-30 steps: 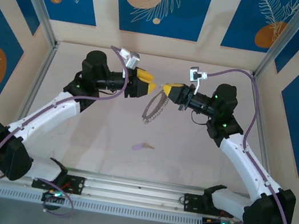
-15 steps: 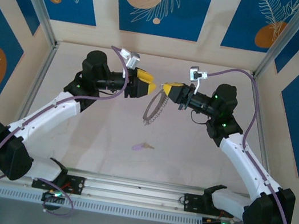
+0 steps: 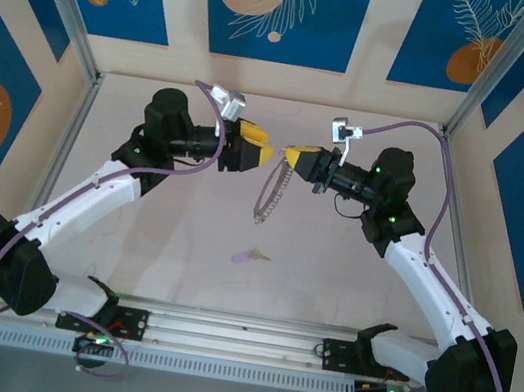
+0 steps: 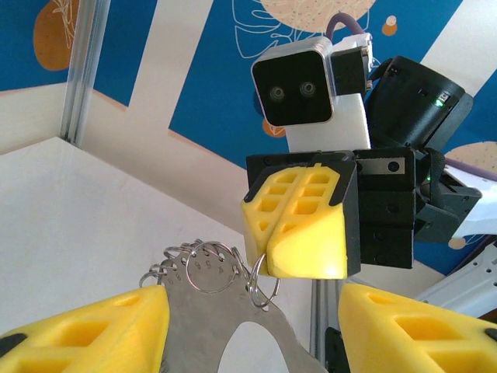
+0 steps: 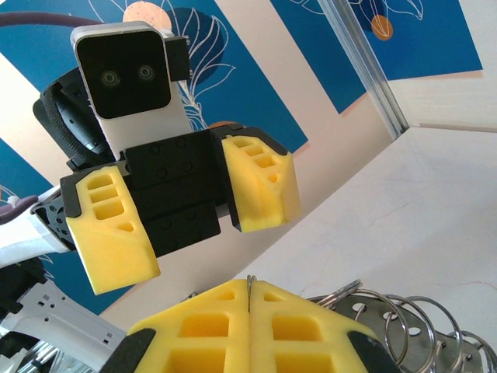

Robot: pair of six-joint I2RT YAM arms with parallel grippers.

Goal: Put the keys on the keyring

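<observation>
**Left pincer lets go; the ring now hangs from the right one alone**

Over the last second the left pincer (image 3: 261,151) has eased its jaws a little further apart. The left wrist view shows them spread wide on either side of the ring's flat grey plate, clamping nothing; whether one pad brushes the metal I cannot tell. The right pincer (image 3: 294,153) has kept its place, pressed together on the top of the keyring (image 3: 269,193); a thin wire shows at the seam of its pads. The hoop dangles beneath it, clear of the counter (image 3: 176,222), its lower end a touch nearer to plumb than a second ago. The key (image 3: 250,255) lies flat on the counter where it lay before, nearer the arm bases than the hanging ring and well apart from both pincers.

My reading is that the ring now rests with the right arm; the left arm stays up beside it, jaws open. No key is on the ring yet, so the threading itself is all still to do. The dangling hoop may sway when a key is offered to it.
</observation>
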